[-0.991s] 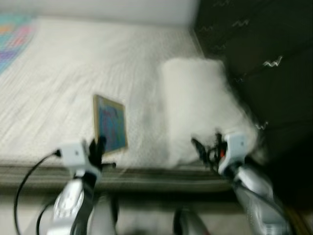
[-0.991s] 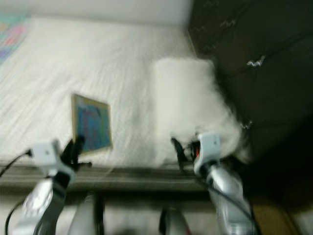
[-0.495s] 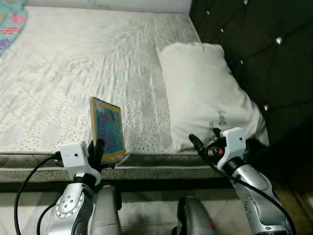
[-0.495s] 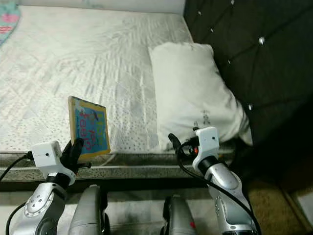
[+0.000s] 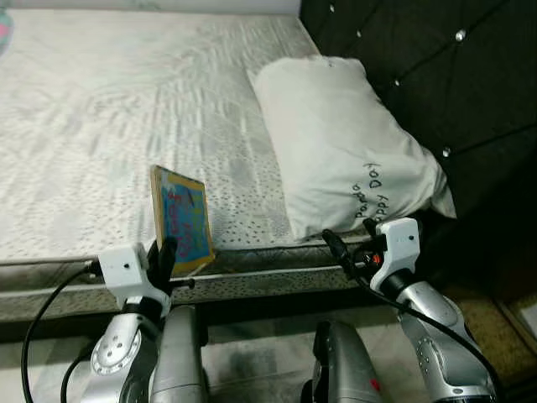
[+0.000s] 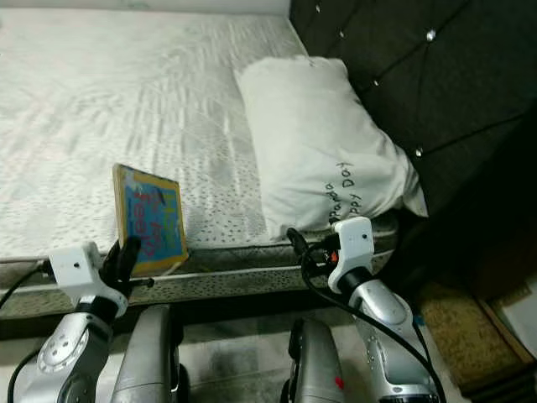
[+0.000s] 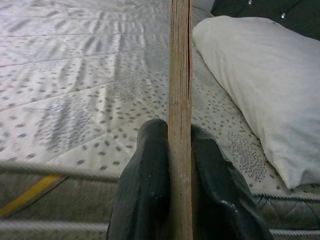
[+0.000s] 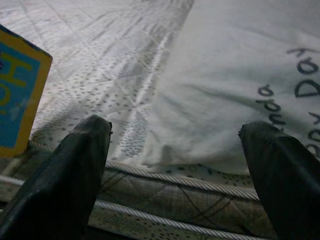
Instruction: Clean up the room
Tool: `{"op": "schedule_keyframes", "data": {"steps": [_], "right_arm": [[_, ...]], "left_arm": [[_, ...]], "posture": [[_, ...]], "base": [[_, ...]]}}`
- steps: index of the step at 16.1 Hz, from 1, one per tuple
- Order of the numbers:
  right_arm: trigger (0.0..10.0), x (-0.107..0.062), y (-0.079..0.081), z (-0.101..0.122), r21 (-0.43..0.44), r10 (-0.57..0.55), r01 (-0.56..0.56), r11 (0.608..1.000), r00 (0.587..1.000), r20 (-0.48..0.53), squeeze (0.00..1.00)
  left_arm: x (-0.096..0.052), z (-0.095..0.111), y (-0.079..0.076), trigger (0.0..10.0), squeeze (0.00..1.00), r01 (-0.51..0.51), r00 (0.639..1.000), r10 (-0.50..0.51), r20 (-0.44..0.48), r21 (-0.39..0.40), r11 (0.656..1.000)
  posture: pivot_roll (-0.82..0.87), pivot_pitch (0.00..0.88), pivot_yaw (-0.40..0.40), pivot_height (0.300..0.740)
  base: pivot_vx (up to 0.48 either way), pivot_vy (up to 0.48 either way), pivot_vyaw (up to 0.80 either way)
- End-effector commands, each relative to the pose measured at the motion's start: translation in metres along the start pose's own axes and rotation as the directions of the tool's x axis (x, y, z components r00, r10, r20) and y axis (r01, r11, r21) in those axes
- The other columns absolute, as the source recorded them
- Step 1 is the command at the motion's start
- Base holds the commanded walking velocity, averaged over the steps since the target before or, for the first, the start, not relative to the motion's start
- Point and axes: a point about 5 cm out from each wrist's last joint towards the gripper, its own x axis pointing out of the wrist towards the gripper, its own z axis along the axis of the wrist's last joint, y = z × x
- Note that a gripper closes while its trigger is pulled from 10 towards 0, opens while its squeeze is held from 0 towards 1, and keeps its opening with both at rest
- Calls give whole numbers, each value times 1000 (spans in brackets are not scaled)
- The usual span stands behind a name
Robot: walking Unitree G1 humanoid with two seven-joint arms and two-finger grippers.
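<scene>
The left hand (image 5: pixel 168 252) is gripping a thin book (image 5: pixel 180 220) with a yellow border and blue cover, its 2 black fingers (image 7: pixel 150 185) pressing flat against both faces of the lower edge, and the book is standing upright just above the near edge of the bed (image 5: pixel 101 101). The right hand (image 8: pixel 175 165) is hanging empty near the same edge, its fingers (image 8: pixel 75 170) spreading wide apart and pointing toward a white pillow (image 5: pixel 344 151) with dark lettering on its near corner. The pillow is lying on the patterned white mattress beside a dark tufted headboard (image 5: pixel 436 75), on the robot's right, well apart from the book. The robot's silver arms are showing below the mattress edge, over a pale floor (image 6: pixel 243 361)
</scene>
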Motion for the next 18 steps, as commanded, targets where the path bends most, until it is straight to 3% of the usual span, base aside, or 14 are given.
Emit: {"op": "schedule_keyframes", "data": {"steps": [1,4,18], "right_arm": [[10000,-1,-3,1,-3,-2,2,1000,1000,-2,0],[10000,-1,-2,0,-3,-5,5,1000,1000,-1,0],[10000,0,-3,0,-1,-29,29,1000,1000,2,0]], "left_arm": [[3,18,-7,10000,0,32,996,-31,89,-6,999],[3,20,-8,10000,0,40,994,-39,104,-8,999],[6,26,-9,10000,0,47,991,-46,123,-10,999]], "posture": [[-29,137,-52,541],[-28,141,-52,541],[-30,157,-49,541]], "base": [[0,0,0],[0,0,0],[318,0,0]]}}
